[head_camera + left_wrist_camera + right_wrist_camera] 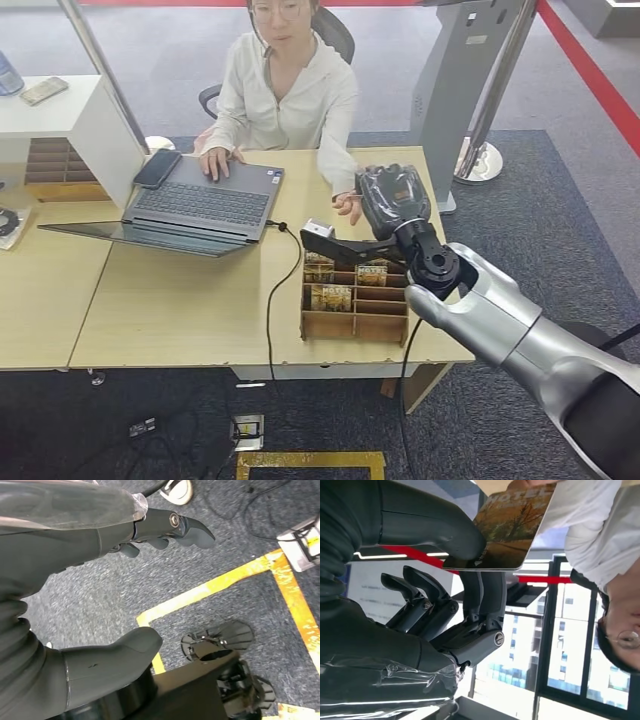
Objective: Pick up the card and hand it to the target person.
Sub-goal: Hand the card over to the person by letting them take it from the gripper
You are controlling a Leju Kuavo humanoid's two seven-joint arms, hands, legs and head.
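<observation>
R hand [444, 605] is pinching the card [508, 525] btwn thumb and fingers, you can see it clearly in the R wrist view: thumb pad on the printed face, fingers behind, other fingers curled loosely nearby. Card has an autumn-tone print w/ text at the far end. The person's hand [349, 205] is at the card's far edge in that view, looks like touching it; can't tell if they're gripping it.

In head view the R hand [392, 200] is raised over the back right part of the counter [189, 310], palm side facing away from you, just beside the person's hand. Card itself is hidden behind the hand there.

Person [287, 90] sits across the counter, other hand resting on the laptop [200, 205]. Phone [157, 167] lies at the laptop's back left corner. Wooden card rack [355, 300] sits on the counter below the R arm, a few cards in its slots.

L hand [113, 580] hangs over the carpet floor [226, 545], fingers apart, holding nothing.
</observation>
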